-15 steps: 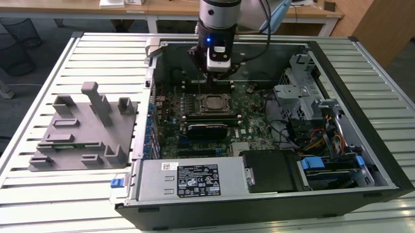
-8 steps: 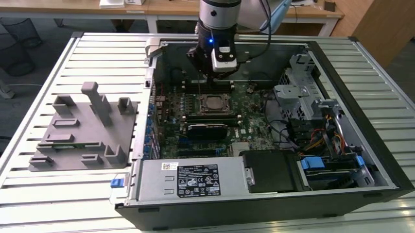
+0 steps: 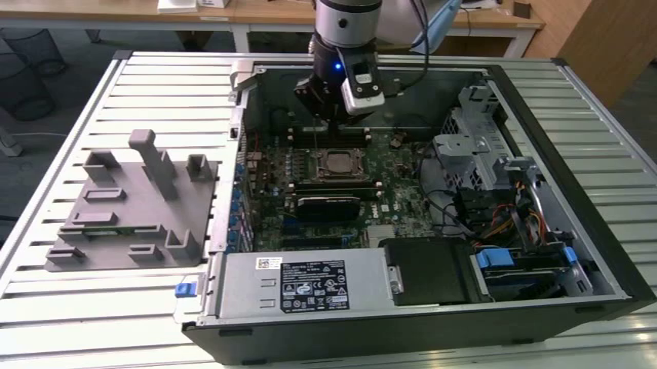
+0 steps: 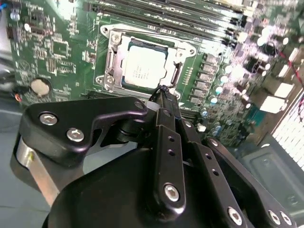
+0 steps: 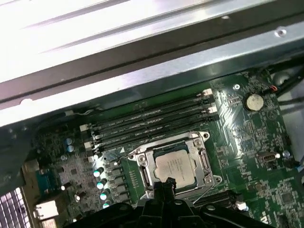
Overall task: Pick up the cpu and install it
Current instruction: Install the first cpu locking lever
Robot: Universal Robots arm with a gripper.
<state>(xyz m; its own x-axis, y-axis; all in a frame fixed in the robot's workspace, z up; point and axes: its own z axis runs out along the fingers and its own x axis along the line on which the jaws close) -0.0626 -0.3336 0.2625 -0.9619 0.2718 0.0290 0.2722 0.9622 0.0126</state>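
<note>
The cpu (image 3: 336, 163) lies flat in the motherboard socket, its silvery top facing up, in both wrist views (image 4: 145, 66) (image 5: 175, 166). A metal socket frame (image 4: 111, 45) (image 5: 205, 159) surrounds it. My gripper (image 3: 331, 117) hangs above the board inside the open computer case, just behind the socket in the exterior view. Its black fingertips (image 4: 162, 91) (image 5: 166, 183) meet at a point over the cpu's near edge, clear of it. The gripper is shut and holds nothing.
A grey plastic fixture tray (image 3: 123, 207) stands on the slatted table at the exterior view's left. Inside the case are memory slots (image 5: 152, 121), a coin battery (image 5: 253, 101), the power supply (image 3: 298, 284) in front, and a drive cage with cables (image 3: 482, 161) at the right.
</note>
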